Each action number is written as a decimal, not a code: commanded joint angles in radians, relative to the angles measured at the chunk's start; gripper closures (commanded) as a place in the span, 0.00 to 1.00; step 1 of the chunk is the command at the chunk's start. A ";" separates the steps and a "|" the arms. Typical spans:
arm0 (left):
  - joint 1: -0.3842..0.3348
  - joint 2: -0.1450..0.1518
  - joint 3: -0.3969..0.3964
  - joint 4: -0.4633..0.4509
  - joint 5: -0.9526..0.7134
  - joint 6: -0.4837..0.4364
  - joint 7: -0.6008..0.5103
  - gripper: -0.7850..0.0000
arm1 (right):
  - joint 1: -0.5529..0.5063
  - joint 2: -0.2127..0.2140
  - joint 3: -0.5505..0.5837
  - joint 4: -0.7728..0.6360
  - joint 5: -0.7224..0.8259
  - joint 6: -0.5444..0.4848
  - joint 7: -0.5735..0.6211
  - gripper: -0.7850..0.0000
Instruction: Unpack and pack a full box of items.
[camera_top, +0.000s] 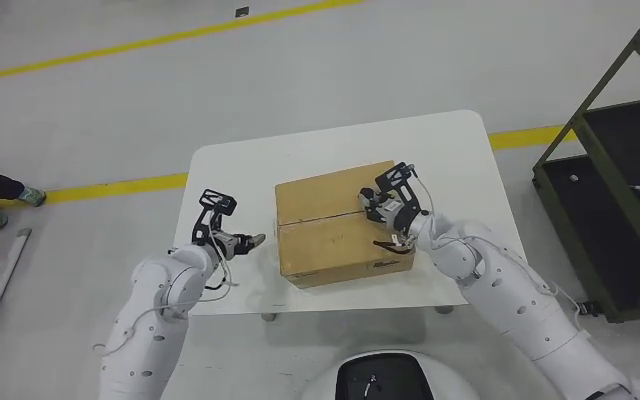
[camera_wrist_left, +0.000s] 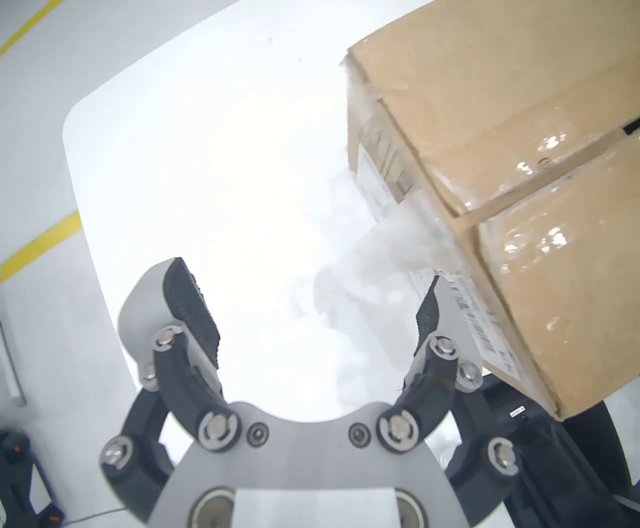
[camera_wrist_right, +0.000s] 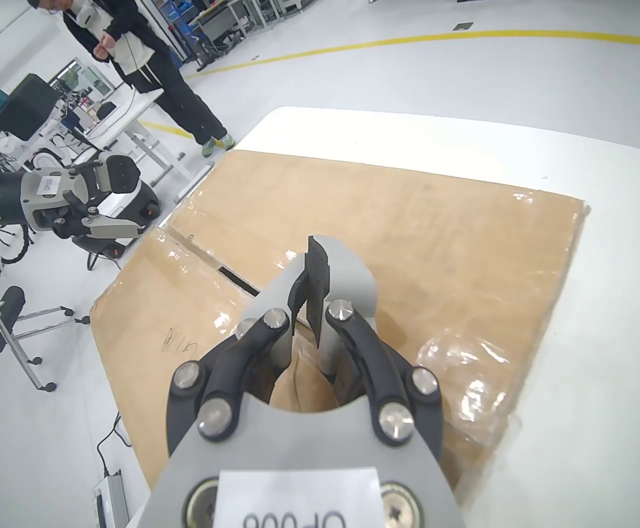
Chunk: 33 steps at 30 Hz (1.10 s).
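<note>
Two arms, both bent at the elbow and reaching in over the near edge of the table (camera_top: 240, 165). On the left, a left gripper (camera_wrist_left: 305, 280) held low over bare white tabletop, just beside the left side of the box (camera_top: 335, 225), with a small gap between them in the top view. Jaws wide apart, nothing between the two black pads (camera_wrist_left: 192, 305). On the right, a right gripper (camera_wrist_right: 312, 272) up over the top of the box, near its right end, pointing along the seam (camera_wrist_right: 210, 260). Jaws pressed tight together, nothing to see between them. Hard to tell whether touching the cardboard or just above it.

One box, brown cardboard, flat on the table, about in the middle and close to the near edge. Shut on top: two flaps, meeting at one long seam, with shiny clear tape (camera_wrist_right: 465, 360) over it. Two white labels (camera_wrist_left: 380, 165) on the side facing the left gripper. A small pen scribble (camera_wrist_right: 176, 341) on the near flap.

One table, white, with round corners. Two grippers, two fingers on each. Around the table, grey floor with yellow lines (camera_top: 120, 187) and one dark green rack (camera_top: 600, 170) off to the right.
</note>
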 joint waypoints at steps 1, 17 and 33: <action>0.000 0.000 0.000 0.000 -0.001 -0.001 0.000 0.00 | 0.002 -0.001 0.000 0.001 0.003 -0.003 0.002 1.00; 0.015 -0.006 0.045 0.042 -0.029 -0.118 0.052 0.00 | 0.003 -0.009 0.009 0.005 0.017 -0.012 0.017 1.00; -0.083 -0.040 0.171 0.228 -0.039 -0.222 0.231 0.00 | -0.011 -0.012 0.025 -0.004 0.020 -0.008 0.025 1.00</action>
